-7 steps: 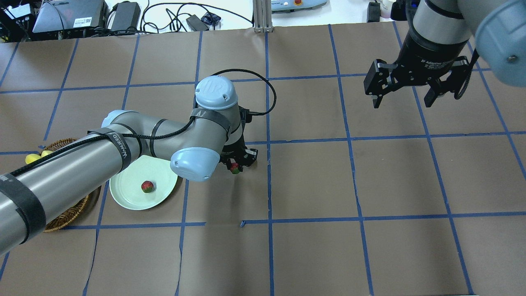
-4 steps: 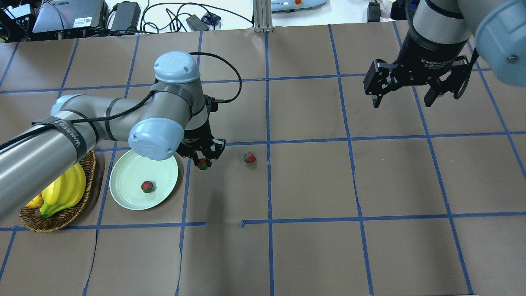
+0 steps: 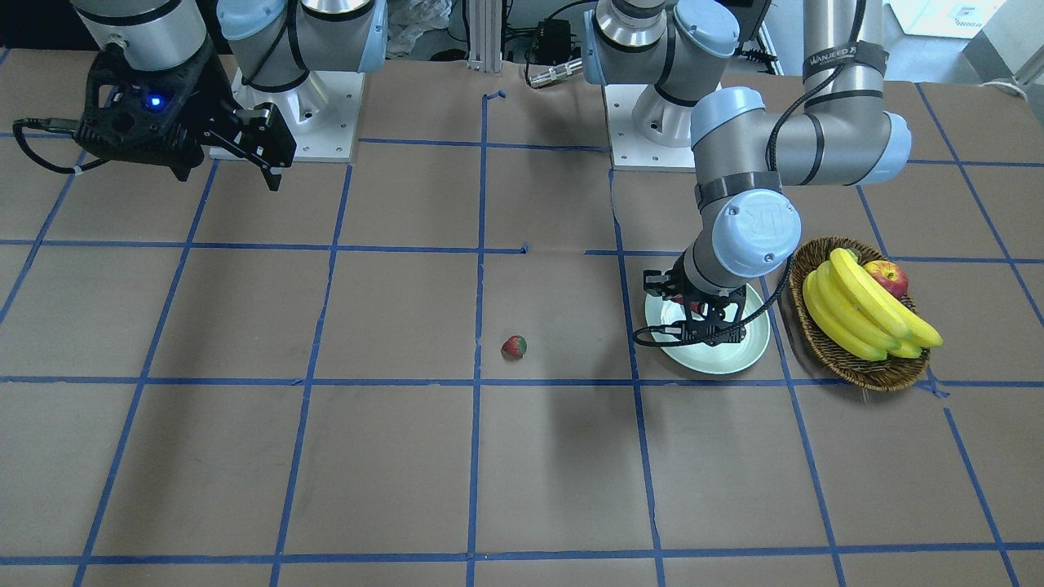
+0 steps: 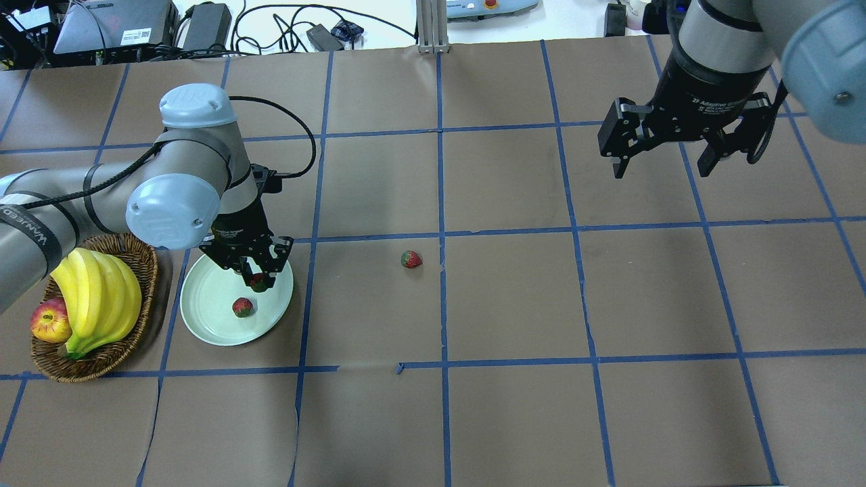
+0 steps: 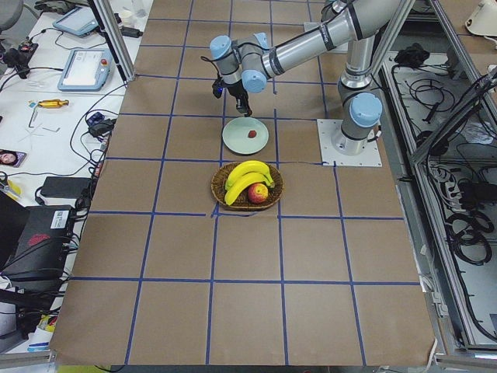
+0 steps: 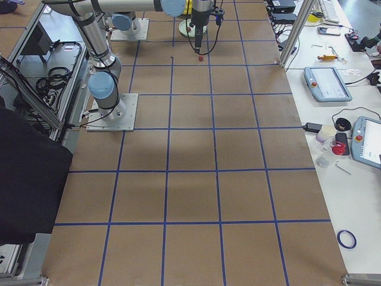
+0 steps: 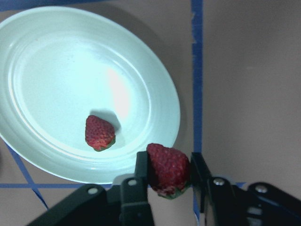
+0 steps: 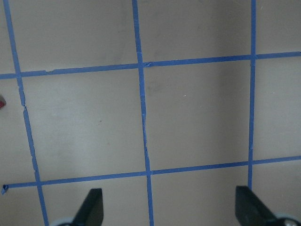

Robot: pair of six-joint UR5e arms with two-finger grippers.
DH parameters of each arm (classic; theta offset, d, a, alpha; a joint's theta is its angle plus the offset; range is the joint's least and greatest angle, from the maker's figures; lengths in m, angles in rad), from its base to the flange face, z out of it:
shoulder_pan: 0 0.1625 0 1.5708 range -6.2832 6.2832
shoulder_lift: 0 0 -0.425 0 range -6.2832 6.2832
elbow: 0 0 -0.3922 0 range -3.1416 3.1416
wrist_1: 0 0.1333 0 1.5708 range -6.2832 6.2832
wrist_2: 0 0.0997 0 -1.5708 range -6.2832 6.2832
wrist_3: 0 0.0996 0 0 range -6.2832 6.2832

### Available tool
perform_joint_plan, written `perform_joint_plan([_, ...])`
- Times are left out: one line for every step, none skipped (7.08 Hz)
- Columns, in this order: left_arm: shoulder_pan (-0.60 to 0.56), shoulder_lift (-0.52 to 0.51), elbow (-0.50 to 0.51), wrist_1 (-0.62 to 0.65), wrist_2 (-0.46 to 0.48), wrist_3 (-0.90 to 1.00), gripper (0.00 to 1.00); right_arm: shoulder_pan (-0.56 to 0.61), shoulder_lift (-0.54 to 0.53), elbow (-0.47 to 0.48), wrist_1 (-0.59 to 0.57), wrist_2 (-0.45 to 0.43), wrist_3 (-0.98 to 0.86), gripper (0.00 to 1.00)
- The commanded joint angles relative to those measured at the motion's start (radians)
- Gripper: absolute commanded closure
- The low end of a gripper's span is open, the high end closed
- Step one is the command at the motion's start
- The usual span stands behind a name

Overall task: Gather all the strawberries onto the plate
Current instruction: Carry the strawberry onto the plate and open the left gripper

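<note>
Strawberry (image 7: 168, 170) clamped between my left jaws by its sides, leafy cap down; that is what I carry. It hangs over the plate (image 7: 164, 94), close to the rim on the side nearest the open surface (image 4: 514, 304), and I judge it clear of the glaze, not resting on it. A second strawberry (image 7: 99, 133) lies on the plate, a little inward from where I hover. So I take the step in hand to be the drop of number two.

The next move calls for little. I should nudge inward so the fruit lands on the flat and not the raised rim, part the jaws, and lift straight up. It is small and roundish, so it may roll; a low release would be safest.

Further out, a third strawberry (image 4: 411, 259) lies alone on the surface, well apart from the plate. It is left to fetch. Beside the plate on the other side stands a basket (image 4: 150, 270) of bananas (image 4: 101, 297) with an apple (image 4: 49, 321); not my concern.

My right jaws hang apart and empty, high over the far side.
</note>
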Motion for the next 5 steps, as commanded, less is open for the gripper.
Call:
perform_joint_plan([0.015,-0.046,-0.056,0.115,-0.006,0.001,0.83,0.0,0.001,0.0,0.0,0.0,0.0,0.0])
perform_joint_plan([0.015,-0.051,-0.055,0.117,-0.008,0.001,0.31,0.0,0.001,0.0,0.0,0.0,0.0,0.0])
perform_joint_plan([0.015,-0.048,-0.044,0.118,-0.003,-0.007,0.06,0.0,0.001,0.0,-0.001,0.0,0.0,0.0])
perform_joint_plan([0.012,-0.025,-0.027,0.121,-0.004,-0.012,0.03,0.0,0.001,0.0,0.002,0.0,0.0,0.0])
perform_joint_plan([-0.025,-0.02,0.005,0.121,-0.011,-0.118,0.03,0.0,0.001,0.0,0.0,0.0,0.0,0.0])
